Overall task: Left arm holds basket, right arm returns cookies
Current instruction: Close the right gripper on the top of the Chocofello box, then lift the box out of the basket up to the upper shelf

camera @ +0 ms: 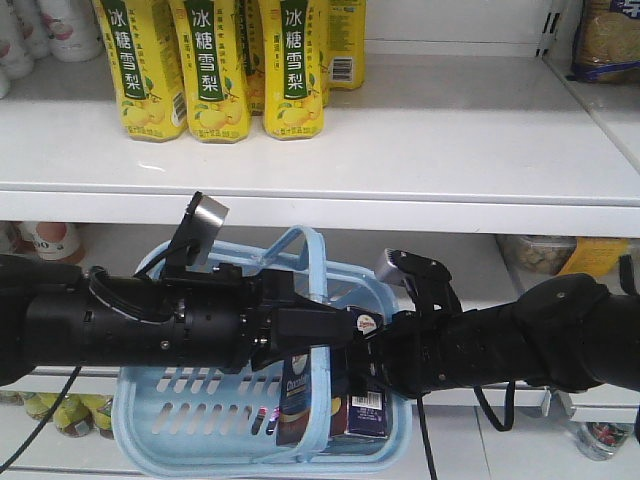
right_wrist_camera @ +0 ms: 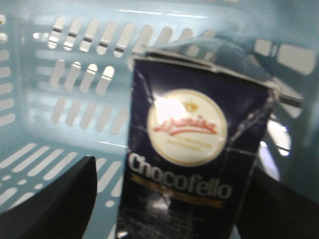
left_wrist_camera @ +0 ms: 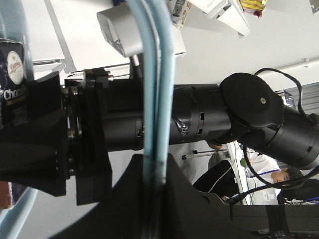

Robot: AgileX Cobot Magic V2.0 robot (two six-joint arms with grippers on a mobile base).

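- The dark navy cardboard Chocofello cookie box (right_wrist_camera: 194, 164), with its round white logo, stands upright inside the light blue slotted plastic shopping basket (camera: 160, 420), over toward the basket's right end.
- From the front, the cookie box (camera: 368, 405) shows a barcode side low in the basket, just behind the near wall.
- The right gripper (right_wrist_camera: 174, 174) reaches into the basket with its jaws spread wide either side of the box. A strip of basket wall shows between one black finger (right_wrist_camera: 65, 204) and the box. The other finger (right_wrist_camera: 284, 209) sits right against the box edge, but it's too blurry to say if they touch.
- The left gripper (camera: 305, 328) is clamped on the basket's two curved blue handles (left_wrist_camera: 155, 89), which are pinched together above the basket's middle.
- The thick black left arm (camera: 130, 325) comes in across the basket's left end. The bulky black right arm (camera: 540, 340) comes in from beyond the basket's right end.
- A white store shelf (camera: 420, 150) runs above the basket, with yellow drink cartons (camera: 215, 70) standing up and to the left of the basket.
- A clear tub (camera: 535, 255) sits on the lower shelf, behind the basket and off to its right.
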